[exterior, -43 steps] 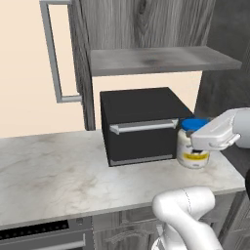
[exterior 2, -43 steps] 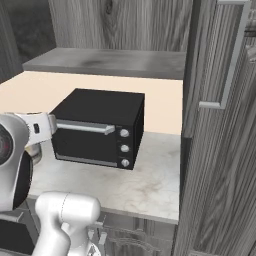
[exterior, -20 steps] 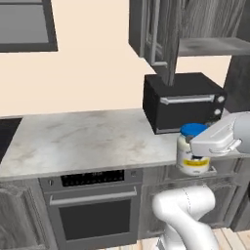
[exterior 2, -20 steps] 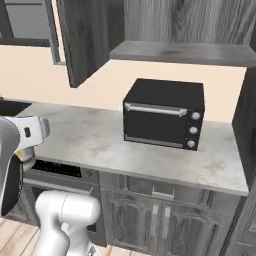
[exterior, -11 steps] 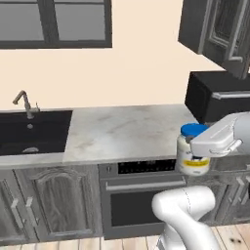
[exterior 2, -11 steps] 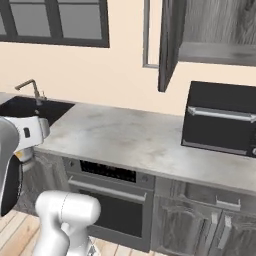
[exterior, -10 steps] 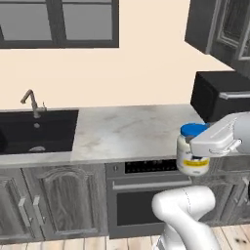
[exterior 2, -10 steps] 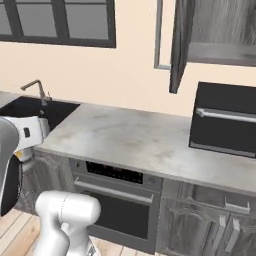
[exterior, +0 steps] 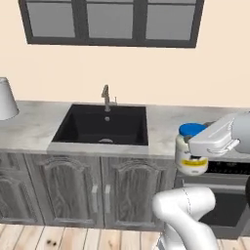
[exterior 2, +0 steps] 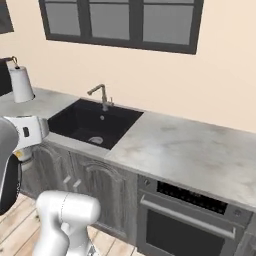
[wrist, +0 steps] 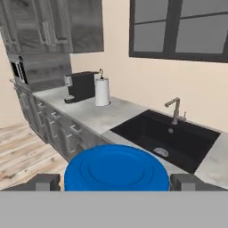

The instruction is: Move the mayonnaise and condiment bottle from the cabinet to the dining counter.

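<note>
The mayonnaise [exterior: 189,152], a whitish jar with a light blue lid and a yellow-blue label, hangs in front of the counter edge with my gripper [exterior: 204,146] shut on it from the right. In the hand view its blue lid [wrist: 116,168] sits between the two dark fingertips [wrist: 44,181]. In the right base view the gripper [exterior 2: 26,134] is at the far left, with a sliver of the jar [exterior 2: 22,154] below it. The condiment bottle, the cabinet and the dining counter are out of view.
A black sink [exterior: 102,124] with a faucet [exterior: 105,96] is set in the marble worktop [exterior 2: 185,155] under a dark-framed window [exterior: 112,22]. A paper towel roll [exterior 2: 21,84] and a coffee machine [wrist: 80,86] stand further left. A built-in oven [exterior 2: 185,225] sits below the worktop.
The whole picture has slid along the kitchen wall: the black countertop oven has left both base views and the sink and window have come in. The jar stays in the gripper.
</note>
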You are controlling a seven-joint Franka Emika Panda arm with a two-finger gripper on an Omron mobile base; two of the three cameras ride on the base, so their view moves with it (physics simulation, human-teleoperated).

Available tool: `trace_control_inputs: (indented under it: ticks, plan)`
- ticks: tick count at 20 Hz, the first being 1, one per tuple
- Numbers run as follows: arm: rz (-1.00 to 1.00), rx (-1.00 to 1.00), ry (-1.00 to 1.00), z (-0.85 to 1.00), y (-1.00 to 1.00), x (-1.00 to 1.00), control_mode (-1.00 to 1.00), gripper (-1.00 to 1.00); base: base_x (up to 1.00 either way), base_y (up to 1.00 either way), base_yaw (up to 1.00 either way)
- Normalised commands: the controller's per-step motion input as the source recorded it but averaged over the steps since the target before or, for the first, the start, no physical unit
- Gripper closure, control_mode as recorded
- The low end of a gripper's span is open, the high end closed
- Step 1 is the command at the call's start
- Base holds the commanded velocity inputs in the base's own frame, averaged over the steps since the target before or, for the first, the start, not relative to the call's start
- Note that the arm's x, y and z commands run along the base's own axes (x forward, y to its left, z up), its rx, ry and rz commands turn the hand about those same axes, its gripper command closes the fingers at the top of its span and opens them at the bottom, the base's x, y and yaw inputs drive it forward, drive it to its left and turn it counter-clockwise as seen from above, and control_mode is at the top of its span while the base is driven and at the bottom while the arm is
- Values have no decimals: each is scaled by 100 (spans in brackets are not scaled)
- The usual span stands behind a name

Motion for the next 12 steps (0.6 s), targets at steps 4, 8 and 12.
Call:
trace_control_inputs:
  ticks: [4,8,12]
  plan:
    - [0,0,0,0,0,0,100,100,0,100,33]
    - [0,0,0,0,0,0,100,100,0,100,32]
    - [0,0,0,0,0,0,100,100,0,100,34]
